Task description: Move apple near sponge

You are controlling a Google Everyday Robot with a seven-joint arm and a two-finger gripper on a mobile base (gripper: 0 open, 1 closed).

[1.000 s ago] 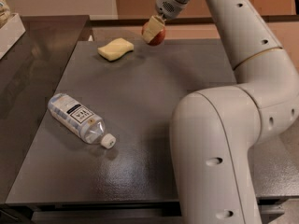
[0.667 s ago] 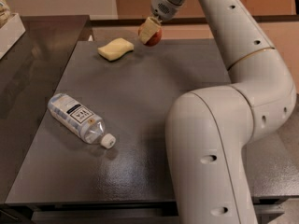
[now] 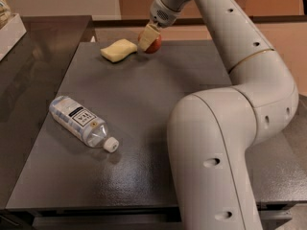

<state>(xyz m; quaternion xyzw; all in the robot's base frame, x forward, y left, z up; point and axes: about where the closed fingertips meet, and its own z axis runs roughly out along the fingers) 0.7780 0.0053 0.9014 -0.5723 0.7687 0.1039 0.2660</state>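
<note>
While the arm extends to the far edge of the table point(image 3: 144, 104), the gripper point(image 3: 148, 42) is clamped on the apple point(image 3: 157, 44), just beside the sponge point(image 3: 118, 50). A bottle point(image 3: 80, 123) lies on its side, well apart from both.

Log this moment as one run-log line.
gripper: far end of table, shut on apple | apple: just right of sponge in view | water bottle: lying on side

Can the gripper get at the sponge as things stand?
Likely within reach, yet not free: the gripper, just right of the sponge near the far edge of the table, is shut on the apple. Nothing stands between them.
</note>
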